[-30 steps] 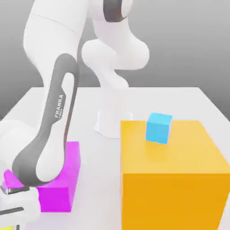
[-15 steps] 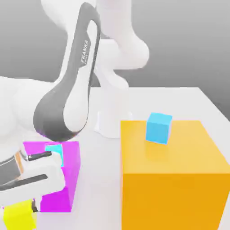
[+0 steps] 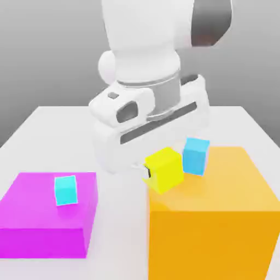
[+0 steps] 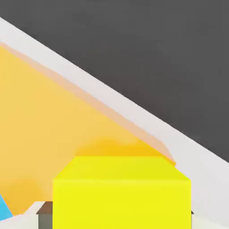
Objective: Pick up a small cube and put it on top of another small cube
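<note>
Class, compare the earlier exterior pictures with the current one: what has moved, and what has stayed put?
The hand, gripping the yellow cube, swung up from low beside the magenta block to the orange block, next to the sky-blue cube. The blocks, the sky-blue cube and the turquoise cube stayed where they were.

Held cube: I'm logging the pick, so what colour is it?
Bright yellow, plain; best in the exterior view.

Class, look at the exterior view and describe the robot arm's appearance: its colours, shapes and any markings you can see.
The arm is glossy white with rounded, tube-like segments and a dark grey patch at a joint near the top. A ribbed grey ring joins the wrist to a blocky white hand, which has dark recesses and a long dark slot across its front. No lettering or loose cables are visible.
</note>
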You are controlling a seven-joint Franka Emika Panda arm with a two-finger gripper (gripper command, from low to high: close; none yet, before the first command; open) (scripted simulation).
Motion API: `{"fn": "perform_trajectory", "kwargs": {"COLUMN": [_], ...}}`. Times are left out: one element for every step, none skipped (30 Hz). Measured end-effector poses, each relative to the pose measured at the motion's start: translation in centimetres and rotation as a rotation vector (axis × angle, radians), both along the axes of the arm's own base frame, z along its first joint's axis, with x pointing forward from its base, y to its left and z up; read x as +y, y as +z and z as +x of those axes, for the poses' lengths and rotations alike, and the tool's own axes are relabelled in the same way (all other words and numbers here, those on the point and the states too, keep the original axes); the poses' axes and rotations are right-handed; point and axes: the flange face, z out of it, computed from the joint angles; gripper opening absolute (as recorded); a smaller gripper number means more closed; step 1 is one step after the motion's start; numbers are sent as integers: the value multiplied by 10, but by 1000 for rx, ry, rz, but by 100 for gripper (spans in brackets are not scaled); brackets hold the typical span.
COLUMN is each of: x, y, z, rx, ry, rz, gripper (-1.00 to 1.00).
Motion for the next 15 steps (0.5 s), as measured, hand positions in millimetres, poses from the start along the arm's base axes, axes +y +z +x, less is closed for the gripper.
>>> {"fn": "perform_trajectory", "kwargs": {"x": [10, 20, 29, 37, 45, 53, 59, 62, 63, 64, 64, 64, 64, 64, 64], "y": [9, 17, 25, 32, 39, 46, 48, 41, 30, 17, 2, -6, -6, -6, -6], "z": [-10, -20, -30, -41, -52, -64, -73, -77, -78, -79, -80, -81, -81, -81, -81], "rx": [-4, -9, -14, -21, -28, -37, -45, -49, -51, -52, -52, -53, -53, -53, -53], "ry": [15, 29, 42, 55, 68, 79, 86, 90, 92, 92, 93, 93, 93, 93, 93], "rz": [-12, -26, -42, -59, -77, -96, -112, -121, -125, -127, -128, -129, -129, -129, -129], "gripper": [-100, -100, -100, -100, -100, -100, -100, -100, -100, -100, -100, 100, 100, 100, 100]}}
